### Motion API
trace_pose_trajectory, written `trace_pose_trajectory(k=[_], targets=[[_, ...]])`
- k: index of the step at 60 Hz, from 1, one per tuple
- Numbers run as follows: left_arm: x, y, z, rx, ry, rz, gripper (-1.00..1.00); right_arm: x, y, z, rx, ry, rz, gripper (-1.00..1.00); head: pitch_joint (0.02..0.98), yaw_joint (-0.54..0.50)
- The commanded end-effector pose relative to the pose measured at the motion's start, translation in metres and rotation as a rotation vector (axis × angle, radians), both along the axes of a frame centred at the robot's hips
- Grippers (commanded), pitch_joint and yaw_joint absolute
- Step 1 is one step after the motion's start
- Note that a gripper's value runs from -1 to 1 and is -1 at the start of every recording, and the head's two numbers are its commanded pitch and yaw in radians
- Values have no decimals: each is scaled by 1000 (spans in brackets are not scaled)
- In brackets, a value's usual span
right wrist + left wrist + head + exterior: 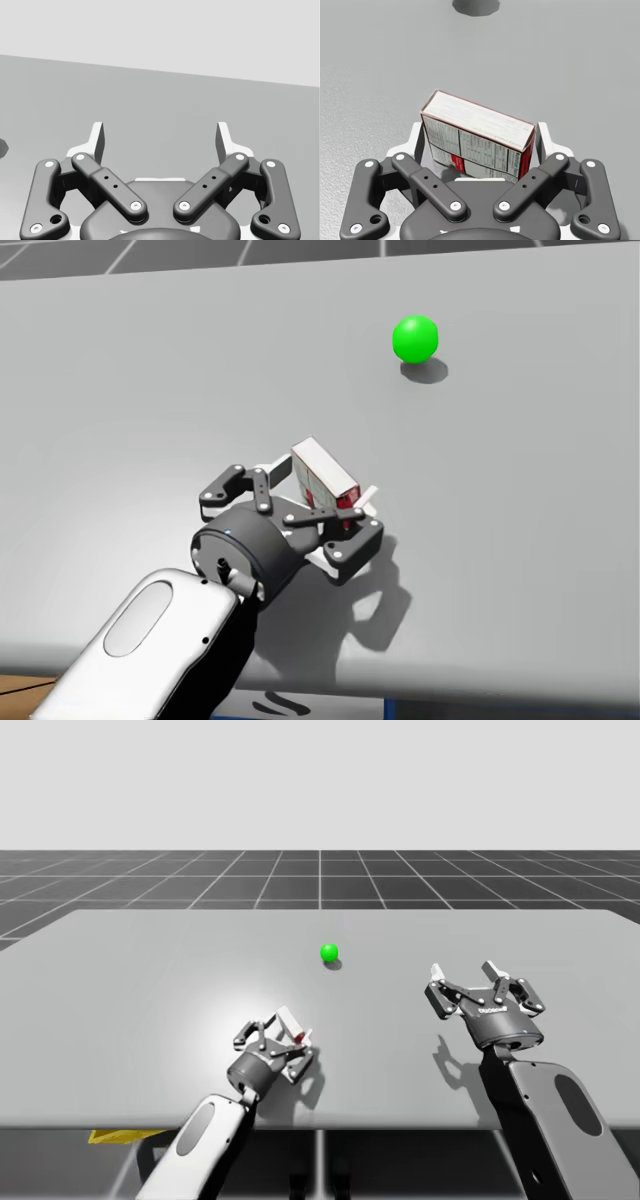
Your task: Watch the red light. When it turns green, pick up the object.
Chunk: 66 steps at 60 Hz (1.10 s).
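Observation:
The light (pixel 329 953) is a small green ball (pixel 415 338) on the grey table, beyond my left arm. The object is a small red and white box (pixel 322 475), standing tilted on the table near its front edge. My left gripper (pixel 280 1032) has reached around it. In the left wrist view the box (pixel 477 135) stands between the fingers of that gripper (pixel 480 132), which are spread as wide as those of my free gripper. My right gripper (pixel 463 970) hovers open over the table's right side, with nothing between its fingers (pixel 160 132).
The grey table (pixel 120 980) is bare around the box and the light. Its front edge runs just behind my left wrist (pixel 240 565). A dark grid floor (pixel 320 875) lies beyond the far edge.

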<state>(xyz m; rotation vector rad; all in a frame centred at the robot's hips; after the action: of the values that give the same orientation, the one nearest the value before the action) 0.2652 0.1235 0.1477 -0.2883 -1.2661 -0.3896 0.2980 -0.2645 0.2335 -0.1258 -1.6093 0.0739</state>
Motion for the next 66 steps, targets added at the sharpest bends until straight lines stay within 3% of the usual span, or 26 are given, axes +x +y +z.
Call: trace_pose_trajectory(k=[1, 26, 27, 28, 29, 30, 31, 32, 42, 55, 66], targets=[[11, -4, -4, 3, 21, 10, -1000, 1, 0, 0, -1, -2, 2, -1000, 857, 133], [24, -5, -16, 25, 47, -2, -1000, 1, -2, 0, -2, -4, 2, -1000, 856, 135], [24, -5, -16, 25, 44, 3, -889, 1, -2, 0, -2, -4, 2, -1000, 855, 136], [23, -4, -17, 26, 40, 14, -508, 1, -2, 0, -2, -5, 2, -1000, 855, 135], [23, -4, -17, 24, 44, 6, 197, 1, -2, 0, -2, -5, 2, -1000, 855, 135], [23, -4, -17, 25, 43, 7, 704, 1, -2, 0, -2, -5, 2, -1000, 854, 135], [23, -4, -17, 25, 42, 6, 932, 1, -2, 0, -2, -5, 2, -1000, 854, 135], [22, -4, -17, 25, 42, 6, 1000, 1, -2, 0, -2, -6, 2, -1000, 853, 135], [20, -4, -17, 25, 33, 0, 1000, 1, -2, 1, -2, -6, 2, -1000, 807, 134], [16, -6, -21, 32, 36, -9, 1000, 0, -3, 1, -2, -9, -1, -1000, 560, 137], [13, -9, -22, 42, 35, -24, 1000, 0, -4, 2, 1, -10, -1, -1000, 433, 143]])
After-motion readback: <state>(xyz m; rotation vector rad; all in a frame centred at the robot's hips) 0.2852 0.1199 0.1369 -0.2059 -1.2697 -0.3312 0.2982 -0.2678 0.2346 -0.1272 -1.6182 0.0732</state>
